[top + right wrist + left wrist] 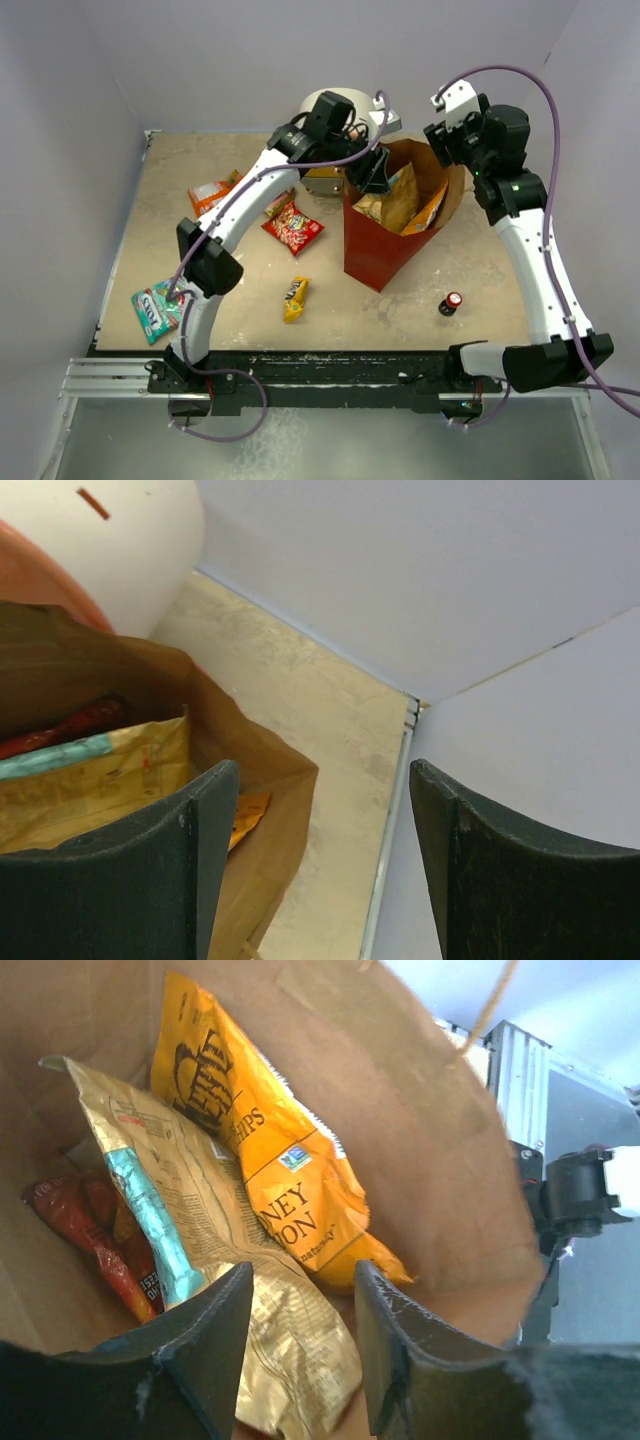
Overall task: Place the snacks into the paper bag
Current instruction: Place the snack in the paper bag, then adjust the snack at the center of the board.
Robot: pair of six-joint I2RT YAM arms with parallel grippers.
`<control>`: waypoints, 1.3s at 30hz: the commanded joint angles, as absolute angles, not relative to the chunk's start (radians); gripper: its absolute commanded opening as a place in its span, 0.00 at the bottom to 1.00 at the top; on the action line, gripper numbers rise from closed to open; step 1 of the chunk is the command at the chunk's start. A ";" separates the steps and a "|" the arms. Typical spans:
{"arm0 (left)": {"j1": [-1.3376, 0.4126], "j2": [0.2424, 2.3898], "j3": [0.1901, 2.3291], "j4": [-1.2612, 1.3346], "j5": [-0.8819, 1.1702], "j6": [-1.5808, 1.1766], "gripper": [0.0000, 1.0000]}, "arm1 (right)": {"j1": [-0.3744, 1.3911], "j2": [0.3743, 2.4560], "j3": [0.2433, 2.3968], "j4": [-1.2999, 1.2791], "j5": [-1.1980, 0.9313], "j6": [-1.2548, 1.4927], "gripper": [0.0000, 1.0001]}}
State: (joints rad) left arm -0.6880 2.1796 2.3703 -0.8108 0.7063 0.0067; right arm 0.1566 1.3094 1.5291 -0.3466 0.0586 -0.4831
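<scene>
The paper bag [375, 255] stands open at the table's middle right. Inside it lie a tan chip bag [200, 1210], an orange chip bag [290, 1170] and a red Doritos bag [90, 1225]. My left gripper [372, 172] is open and empty, over the bag's left rim; in the left wrist view the gripper [300, 1290] sits just above the tan bag. My right gripper [443, 148] is open and empty, beside the bag's back right rim [255, 770]. On the table lie a red packet [293, 227], a yellow bar [295, 298], a teal candy bag [155, 310] and an orange packet [208, 195].
A round white drawer unit [335, 105] stands behind the bag, also in the right wrist view [110, 540]. A small red-capped bottle [452, 303] stands right of the bag near the front. White walls close the table's back and sides.
</scene>
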 commanded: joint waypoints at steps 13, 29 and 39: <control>-0.561 1.619 2.009 -0.831 0.536 0.334 0.84 | 0.153 1.210 1.486 -0.368 -0.261 -0.328 0.87; 0.058 1.307 1.417 -0.862 0.556 0.399 0.91 | 0.134 1.192 1.482 -0.388 -0.311 -0.333 1.00; 0.389 1.232 1.157 -0.927 0.522 0.595 0.92 | 0.129 1.160 1.474 -0.401 -0.367 -0.333 1.00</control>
